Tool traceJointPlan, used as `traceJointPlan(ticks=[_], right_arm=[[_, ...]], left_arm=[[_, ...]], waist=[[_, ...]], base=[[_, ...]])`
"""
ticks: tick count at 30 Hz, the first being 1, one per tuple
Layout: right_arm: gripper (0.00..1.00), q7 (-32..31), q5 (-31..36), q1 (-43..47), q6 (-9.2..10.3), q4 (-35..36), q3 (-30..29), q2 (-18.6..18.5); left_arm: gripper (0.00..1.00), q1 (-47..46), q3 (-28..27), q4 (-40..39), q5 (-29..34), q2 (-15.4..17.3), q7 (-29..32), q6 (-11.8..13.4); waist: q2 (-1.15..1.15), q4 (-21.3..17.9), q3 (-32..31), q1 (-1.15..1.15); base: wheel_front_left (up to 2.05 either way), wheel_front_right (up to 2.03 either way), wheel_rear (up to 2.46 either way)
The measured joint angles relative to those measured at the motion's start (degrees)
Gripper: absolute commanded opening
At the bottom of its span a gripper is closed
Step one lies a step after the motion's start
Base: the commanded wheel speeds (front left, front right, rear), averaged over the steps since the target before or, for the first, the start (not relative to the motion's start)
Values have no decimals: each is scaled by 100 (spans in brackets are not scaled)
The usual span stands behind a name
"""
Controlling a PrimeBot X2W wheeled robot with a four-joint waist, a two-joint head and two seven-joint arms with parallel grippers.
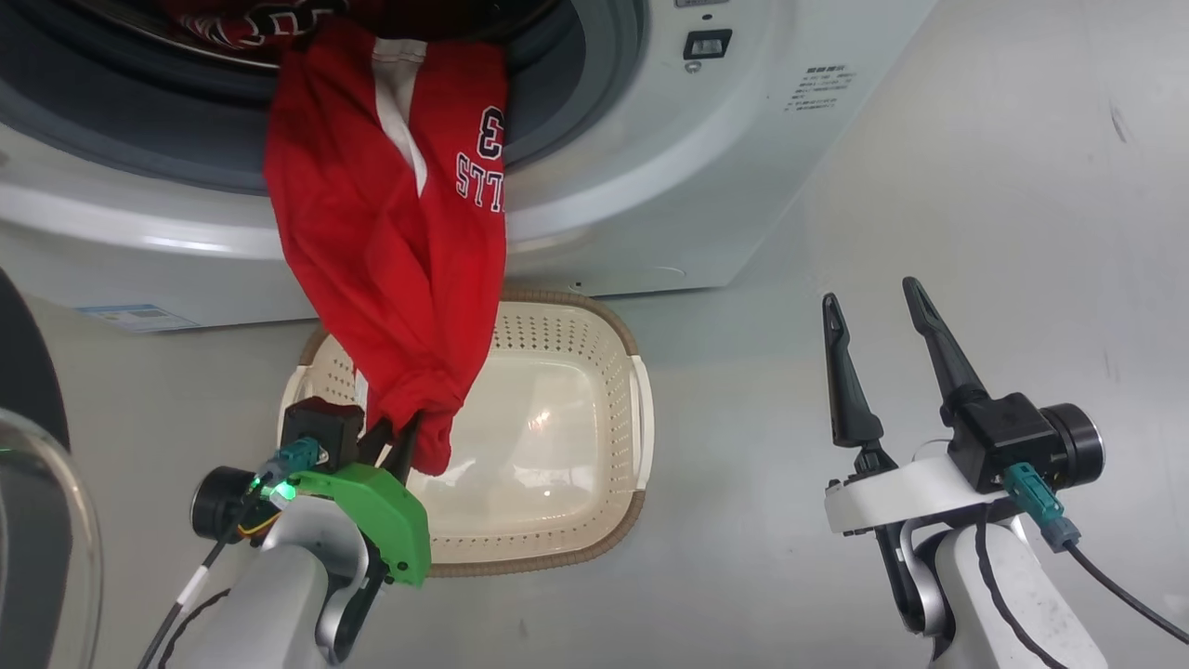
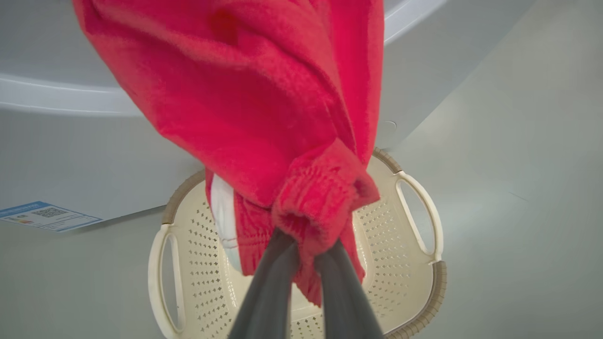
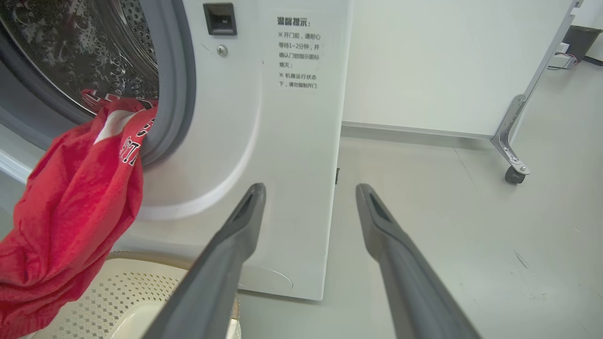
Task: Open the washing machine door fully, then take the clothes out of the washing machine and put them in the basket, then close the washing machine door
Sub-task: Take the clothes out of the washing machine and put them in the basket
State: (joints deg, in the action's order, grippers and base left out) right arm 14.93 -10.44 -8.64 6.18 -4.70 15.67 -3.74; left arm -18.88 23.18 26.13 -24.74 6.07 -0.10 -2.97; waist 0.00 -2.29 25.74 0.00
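floor (image 1: pixel 975 232): pale grey, glossy; carries washing machine (image 1: pixel 641 214) & basket (image 1: pixel 594 548).
head view: clothes (image 1: pixel 390 279) hang out over gasket (image 1: pixel 102 130), low end just above basket; left gripper (image 1: pixel 395 437) pinches hem; right gripper (image 1: pixel 870 293) spread, empty, well apart; washing machine door (image 1: pixel 23 372) open at left edge.
left wrist view: fingers (image 2: pixel 268 292) clamp bunched elastic hem, basket beyond.
right wrist view: clothes' top end lies in drum (image 3: pixel 70 42).
handling (est.): soft, light, limp; may snag on gasket; thick hem = surest hold, thin body cloth likely slips.
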Motion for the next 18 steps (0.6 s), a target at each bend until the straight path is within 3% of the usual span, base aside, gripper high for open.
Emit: traceJointPlan(ticks=[11,12,14,15,17,18], right_arm=[[100,0,-11,-344,0,114,49,25],[100,0,-12,-367,0,115,49,25],[100,0,-22,-419,0,115,54,30],[100,0,-35,-434,0,116,41,34],[100,0,-40,-441,1,118,24,35],[100,0,-43,-441,1,118,19,35]], left_arm=[[0,-888,179,1042,209,120,155,-159],[13,-946,177,1131,209,118,155,-185],[48,-1024,169,1343,199,101,156,-197],[49,-1046,178,1441,179,80,156,-223],[100,-1077,203,1667,104,27,255,-272],[100,-1077,201,1763,77,-1,264,-287]], waist=[[0,-387,542,0],[0,-419,582,0],[0,-483,649,0],[0,-512,677,1],[0,-557,728,1],[0,-574,748,1]], base=[[0,0,0],[0,0,0],[0,0,0],[0,0,0],[0,0,0],[0,0,0]])
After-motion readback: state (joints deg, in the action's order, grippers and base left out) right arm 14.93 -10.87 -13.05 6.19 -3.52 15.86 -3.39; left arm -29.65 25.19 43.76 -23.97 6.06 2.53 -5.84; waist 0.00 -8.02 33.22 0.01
